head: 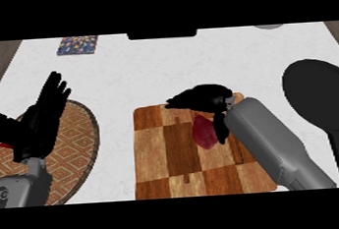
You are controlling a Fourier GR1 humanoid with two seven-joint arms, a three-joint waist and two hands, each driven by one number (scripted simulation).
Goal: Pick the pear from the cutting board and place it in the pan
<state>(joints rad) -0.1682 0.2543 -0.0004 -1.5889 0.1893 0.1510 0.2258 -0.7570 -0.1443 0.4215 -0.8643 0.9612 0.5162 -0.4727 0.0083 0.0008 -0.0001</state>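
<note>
Red pear (204,132) lies mid cutting board (167,156), beside the right hand (200,99) — grip, cannot tell. Hug it all round, then lift to the pan (320,95), right of the board. Left hand (45,114) rests left of the board — fingers straight.

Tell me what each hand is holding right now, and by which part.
Left hand, open over the woven mat, holds nothing. Right hand is at the pear's far end on the cutting board; whether it grips it cannot be told.
</note>
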